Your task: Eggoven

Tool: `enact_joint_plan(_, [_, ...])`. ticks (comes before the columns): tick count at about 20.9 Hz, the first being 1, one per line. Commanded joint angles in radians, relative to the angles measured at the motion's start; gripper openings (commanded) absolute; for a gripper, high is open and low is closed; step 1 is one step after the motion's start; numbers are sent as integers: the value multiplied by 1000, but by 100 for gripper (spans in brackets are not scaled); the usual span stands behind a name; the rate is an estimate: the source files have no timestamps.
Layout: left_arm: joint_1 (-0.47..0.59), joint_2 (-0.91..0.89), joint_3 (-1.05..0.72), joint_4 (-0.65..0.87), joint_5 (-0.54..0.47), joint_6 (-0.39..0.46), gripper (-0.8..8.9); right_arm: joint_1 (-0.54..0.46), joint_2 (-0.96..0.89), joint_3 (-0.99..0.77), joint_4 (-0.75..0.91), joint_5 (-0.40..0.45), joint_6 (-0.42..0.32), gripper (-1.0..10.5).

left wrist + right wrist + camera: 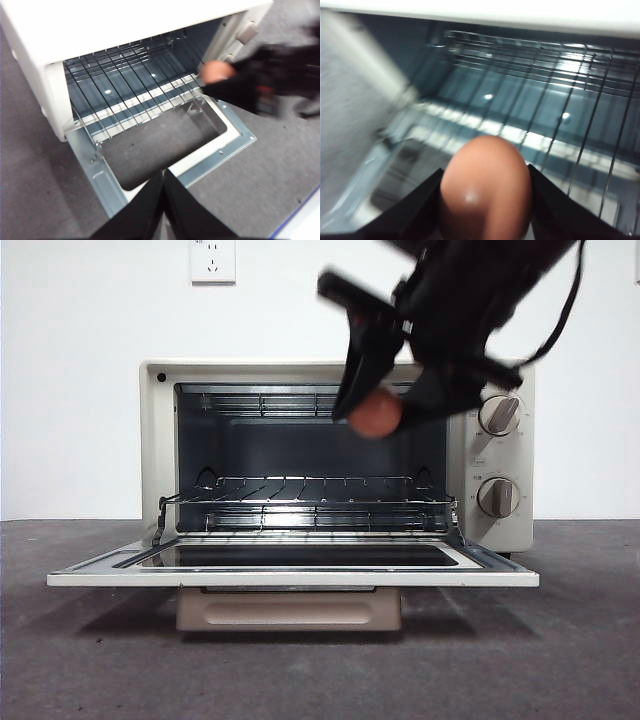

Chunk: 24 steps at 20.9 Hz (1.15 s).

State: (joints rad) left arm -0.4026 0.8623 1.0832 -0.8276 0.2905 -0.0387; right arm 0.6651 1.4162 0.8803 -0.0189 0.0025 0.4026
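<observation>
— Oven (155,440) first?
— Boxy cream metal, its glass door (290,575) lying flat open, thin wire rack (310,495) inside.
— And arms?
— Right gripper (485,200) clamps the smooth reddish-brown egg (376,414) at the oven mouth, above the rack; it looks blurred. Left gripper (164,175) waits before the door, jaws pressed together.

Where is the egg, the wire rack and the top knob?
egg (485,187): right wrist view, middle of its shell, held in the right claw.
wire rack (305,490): front view, its bars inside the open oven.
top knob (499,415): front view, its centre.
</observation>
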Motion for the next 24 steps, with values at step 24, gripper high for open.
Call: enact_joint_plan(24, [-1, -165, 6, -123, 0, 19, 7, -71, 231, 83, 23, 46, 24, 93])
